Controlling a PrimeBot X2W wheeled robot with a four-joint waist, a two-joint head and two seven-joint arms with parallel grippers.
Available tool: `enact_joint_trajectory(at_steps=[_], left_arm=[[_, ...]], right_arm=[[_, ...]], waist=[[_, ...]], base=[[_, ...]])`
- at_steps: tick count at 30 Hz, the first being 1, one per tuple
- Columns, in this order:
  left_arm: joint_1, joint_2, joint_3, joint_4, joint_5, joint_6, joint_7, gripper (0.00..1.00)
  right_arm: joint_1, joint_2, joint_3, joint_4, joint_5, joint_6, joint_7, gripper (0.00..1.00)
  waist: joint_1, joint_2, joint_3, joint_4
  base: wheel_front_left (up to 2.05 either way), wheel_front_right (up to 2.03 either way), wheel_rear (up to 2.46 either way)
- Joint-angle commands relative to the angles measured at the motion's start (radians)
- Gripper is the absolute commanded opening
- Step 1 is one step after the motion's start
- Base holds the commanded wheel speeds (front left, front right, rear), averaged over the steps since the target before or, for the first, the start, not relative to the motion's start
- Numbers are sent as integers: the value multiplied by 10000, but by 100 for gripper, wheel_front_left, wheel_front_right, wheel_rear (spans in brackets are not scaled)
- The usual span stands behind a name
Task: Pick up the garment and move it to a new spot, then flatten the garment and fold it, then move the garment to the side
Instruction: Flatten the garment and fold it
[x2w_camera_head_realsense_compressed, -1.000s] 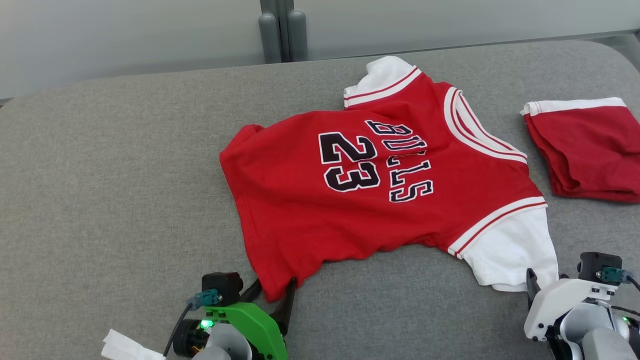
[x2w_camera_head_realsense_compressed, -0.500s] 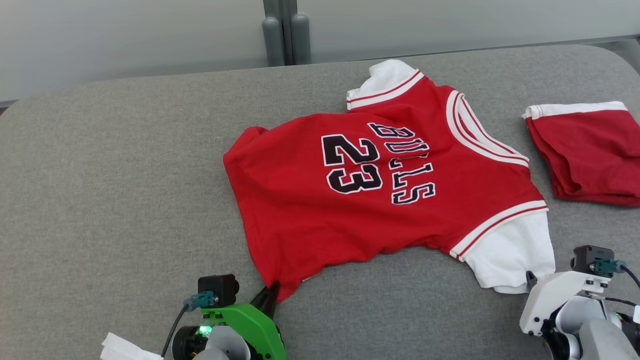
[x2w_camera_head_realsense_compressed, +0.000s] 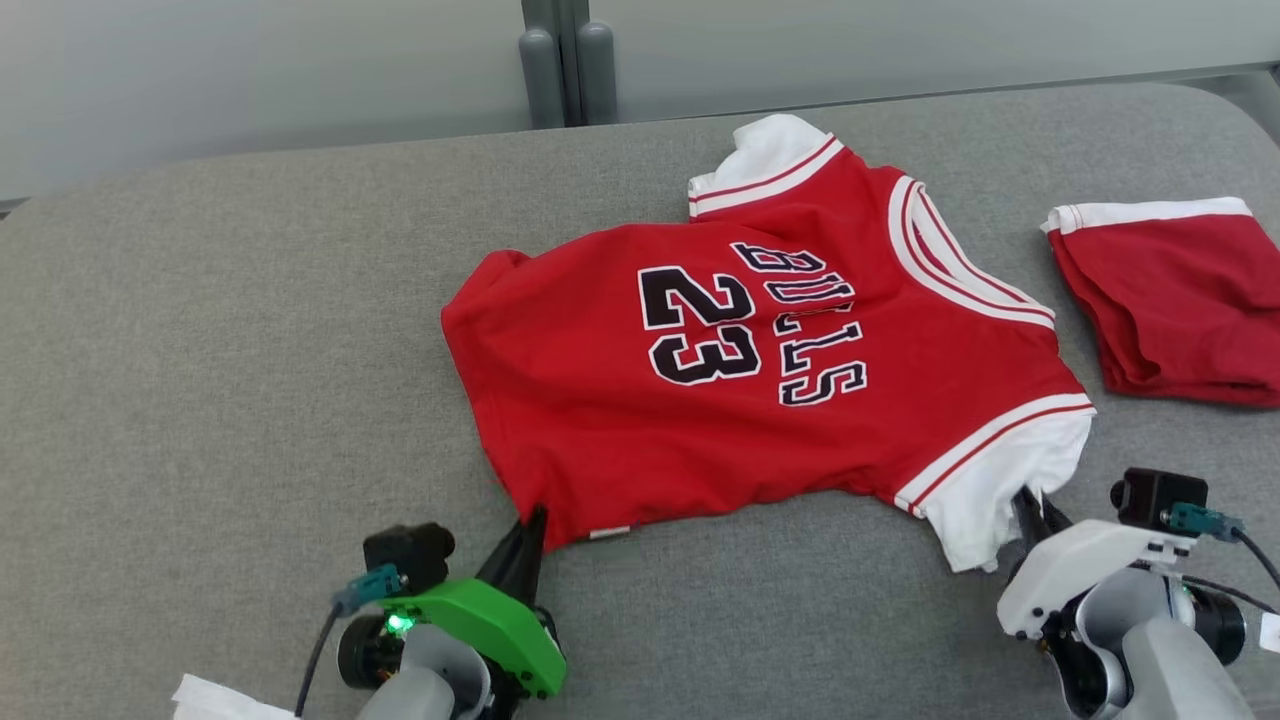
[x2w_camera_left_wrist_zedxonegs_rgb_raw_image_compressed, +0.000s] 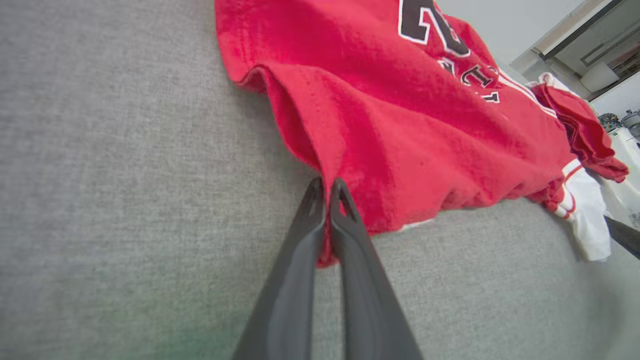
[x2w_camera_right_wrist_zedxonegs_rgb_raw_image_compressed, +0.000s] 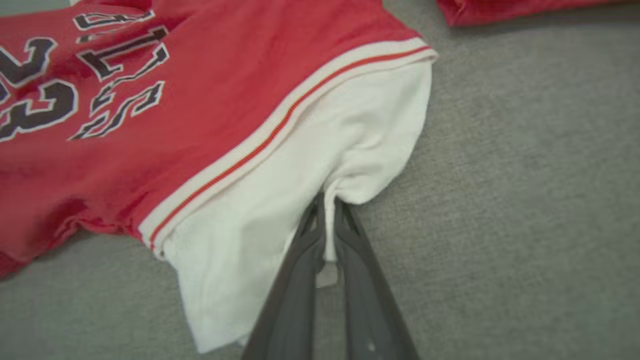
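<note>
Soft, light jersey (x2w_camera_head_realsense_compressed: 600, 440) likely sags when lifted; left gripper (x2w_camera_left_wrist_zedxonegs_rgb_raw_image_compressed: 327, 184) clamps hem (x2w_camera_left_wrist_zedxonegs_rgb_raw_image_compressed: 380, 215), right gripper (x2w_camera_right_wrist_zedxonegs_rgb_raw_image_compressed: 327, 199) clamps sleeve (x2w_camera_right_wrist_zedxonegs_rgb_raw_image_compressed: 310, 145) between fingers.

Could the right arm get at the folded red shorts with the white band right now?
Probably not while busy: the right gripper is shut on the white sleeve of the red number-23 jersey. Otherwise the way looks free, with bare grey fabric surface between it and the shorts.

- Jersey (x2w_camera_head_realsense_compressed: 760, 380): red with white sleeves, red-striped white trim, and black "BULLS" and "23" facing up.
- It lies spread and wrinkled on the grey cushion (x2w_camera_head_realsense_compressed: 200, 350), right of the cushion's middle.
- The near hem corner and the near sleeve are bunched.
</note>
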Motion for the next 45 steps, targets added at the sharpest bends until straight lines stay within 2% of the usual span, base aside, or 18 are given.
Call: enact_joint_trajectory(at_steps=[1,10,15,19,24,29,33,38,42,45], left_arm=[[-323,63,93,-275,-204,-105,-163,0],[-1579,506,462,-2159,-1012,-261,-343,0],[-2721,1060,764,-3135,-1535,-277,179,0],[-3789,1605,1221,-3648,-2098,-280,862,0],[-5005,2094,1677,-3557,-2484,-274,1484,0],[-6214,2292,2013,-3137,-2575,-181,1542,0],[-7214,2482,2158,-2755,-2049,-104,1073,0],[-8542,2473,2418,-2399,-1287,-30,-270,0],[-9668,2260,2886,-2859,-940,-91,-783,0],[-10338,2000,3321,-3672,-774,-184,-847,0]], right_arm=[[-208,-159,128,-395,267,17,-271,0],[-970,-880,686,-3333,966,19,-1151,0],[-2118,-1479,1044,-4735,879,19,-838,0],[-3505,-1664,1430,-5325,1272,19,-362,0],[-5197,-1701,1890,-4885,1578,19,80,0],[-6760,-1596,2132,-3527,1234,19,102,0],[-8018,-1020,1533,-2177,816,19,-657,0],[-9819,-148,162,-860,288,19,-2651,0],[-11241,182,-850,-1230,122,17,-3403,0],[-11981,212,-1561,-2809,-100,14,-3442,0]], waist=[[-1,-1,-53,-5],[-1,-1,-94,-148],[-1,-1,10,-430],[-1,-1,255,-699],[-1,-1,1021,-1001],[-1,-1,2277,-1175],[-1,-1,3275,-1291],[-1,-1,4002,-1363],[-1,-1,4228,-1203],[-1,-1,4307,-1063]], base=[[0,0,0],[0,0,0],[0,0,0],[0,0,0],[0,0,0],[0,0,0],[0,0,0],[0,0,0],[0,0,0],[0,0,0]])
